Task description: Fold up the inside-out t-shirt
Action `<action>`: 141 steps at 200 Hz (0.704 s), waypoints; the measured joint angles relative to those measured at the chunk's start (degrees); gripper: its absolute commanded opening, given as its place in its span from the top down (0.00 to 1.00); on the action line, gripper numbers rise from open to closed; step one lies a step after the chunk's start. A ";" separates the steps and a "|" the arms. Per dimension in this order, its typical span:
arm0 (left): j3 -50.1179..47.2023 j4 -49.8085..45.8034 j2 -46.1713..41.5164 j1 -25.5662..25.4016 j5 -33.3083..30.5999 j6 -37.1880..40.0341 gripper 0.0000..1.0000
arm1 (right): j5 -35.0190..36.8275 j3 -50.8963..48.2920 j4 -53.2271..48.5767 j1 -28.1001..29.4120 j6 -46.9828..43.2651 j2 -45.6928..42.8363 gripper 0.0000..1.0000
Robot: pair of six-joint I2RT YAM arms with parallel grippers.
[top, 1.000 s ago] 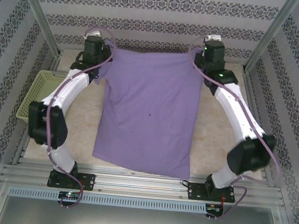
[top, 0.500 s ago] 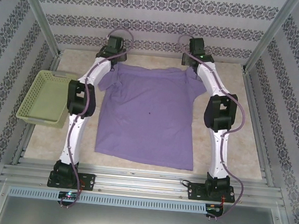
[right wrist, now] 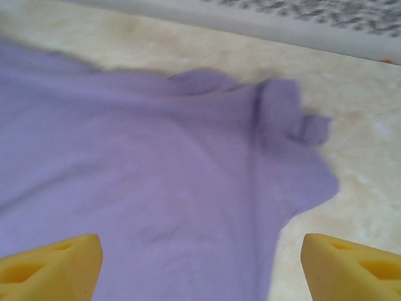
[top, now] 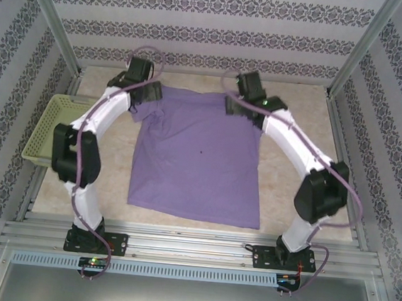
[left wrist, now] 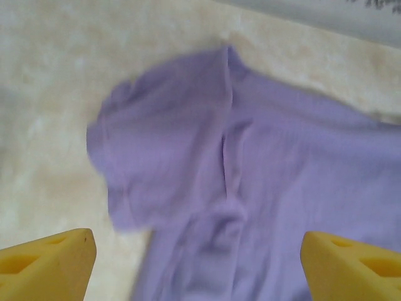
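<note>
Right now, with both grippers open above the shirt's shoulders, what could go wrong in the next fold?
1. The left sleeve is bunched and the right sleeve curled at its cuff; folding now may trap wrinkles.
2. The left gripper and right gripper hover open over flat cloth; a shallow pinch might grab only one layer of the t-shirt.
3. The left arm's elbow is close to the basket and might knock it.

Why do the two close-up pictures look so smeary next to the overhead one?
Top external view: evenly lit and fairly sharp, the t-shirt flat on the table with barely any shadow. Left wrist view: the sleeve and seam are smeared, likely motion blur; the yellow fingertips look crisper. Right wrist view: the same softness across the cloth and the far wall, no glare.
</note>
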 measured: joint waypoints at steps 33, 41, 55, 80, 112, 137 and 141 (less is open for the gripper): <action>-23.74 4.22 -18.01 -8.39 -0.96 -3.85 0.16 | 1.18 -17.81 -0.46 14.19 4.07 -12.98 0.18; -28.20 4.85 -21.90 -10.95 -1.36 -4.48 0.16 | 1.38 -22.03 -0.46 17.75 6.21 -15.34 0.19; -35.56 5.22 -28.72 -14.80 -1.60 -5.70 0.16 | 1.38 -28.20 -0.74 22.99 9.79 -18.01 0.19; -45.55 4.90 -38.62 -18.97 -1.90 -8.26 0.16 | 1.57 -36.68 -1.07 32.96 17.84 -19.17 0.21; -54.47 4.48 -46.23 -23.28 -2.16 -11.54 0.16 | 1.86 -40.02 -0.74 43.65 27.71 -16.22 0.25; -58.99 4.26 -49.16 -23.56 -2.62 -13.35 0.16 | 2.05 -39.95 1.31 48.48 33.09 -11.52 0.31; -59.43 4.20 -49.51 -23.56 -2.67 -13.51 0.16 | 2.01 -39.93 1.64 48.87 33.68 -10.58 0.32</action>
